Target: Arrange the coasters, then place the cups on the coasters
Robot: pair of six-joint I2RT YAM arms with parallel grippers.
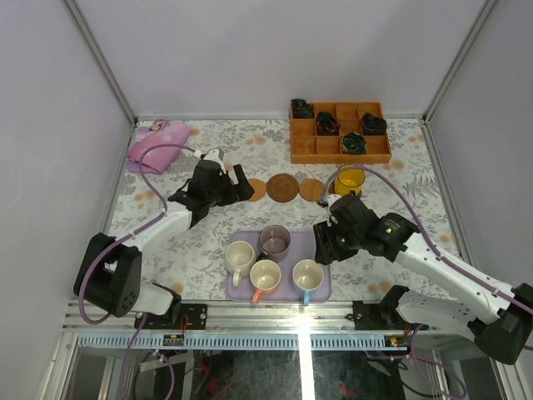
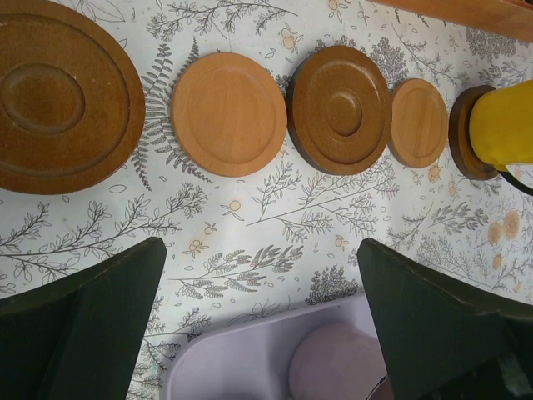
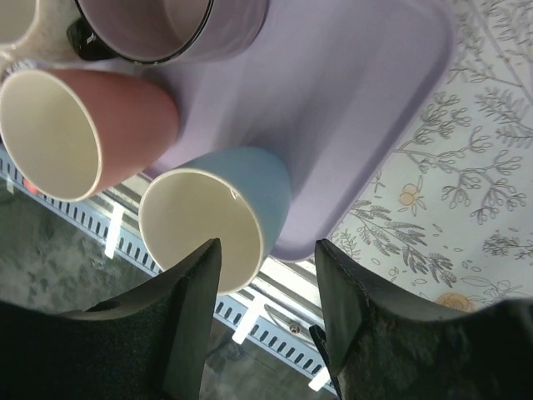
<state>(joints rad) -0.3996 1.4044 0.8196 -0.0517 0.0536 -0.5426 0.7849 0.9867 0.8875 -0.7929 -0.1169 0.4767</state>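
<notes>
Five round wooden coasters lie in a row on the floral cloth: a dark coaster [image 2: 58,96], a light coaster [image 2: 229,112], a dark coaster [image 2: 340,108], a small light coaster [image 2: 419,122], and a dark coaster [image 2: 460,133] under the yellow cup [image 2: 504,125]. On the lilac tray [image 1: 321,292] stand the cream cup [image 1: 240,254], mauve cup [image 1: 275,242], pink-handled cup [image 1: 265,275] and pale blue cup [image 3: 216,217]. My left gripper [image 2: 260,250] hangs open over bare cloth between the row and the tray. My right gripper [image 3: 266,267] is open above the tray's right end beside the blue cup, holding nothing.
An orange-brown wooden box [image 1: 340,148] with black cable bundles sits at the back right. A pink pouch [image 1: 154,148] lies at the back left. The table's metal front rail [image 1: 275,312] runs just below the tray. White walls close in both sides.
</notes>
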